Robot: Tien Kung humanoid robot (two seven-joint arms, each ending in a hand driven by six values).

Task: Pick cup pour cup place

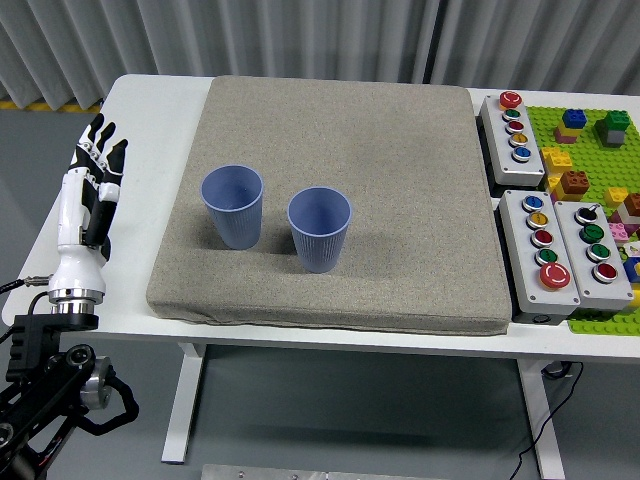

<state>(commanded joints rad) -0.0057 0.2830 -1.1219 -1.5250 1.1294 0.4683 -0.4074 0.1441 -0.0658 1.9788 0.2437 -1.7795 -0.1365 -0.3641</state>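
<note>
- The left hand [93,190] is seen at the left edge of the picture, its fingers [103,140] held straight, close together and empty.
- The black left arm [45,385] is bent low in the bottom left corner.

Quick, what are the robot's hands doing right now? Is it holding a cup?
Left hand: open, fingers straight, holding nothing, at the table's left edge.
Right hand: not in view.
Both blue cups stand untouched on the grey mat.

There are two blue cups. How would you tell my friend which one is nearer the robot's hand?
Find the big grey mat covering the white table. Two blue ribbed cups stand upright on its front left part. The one you want is the left cup, closest to the mat's left edge and the robot's left hand; the right cup sits slightly nearer the front.
</note>
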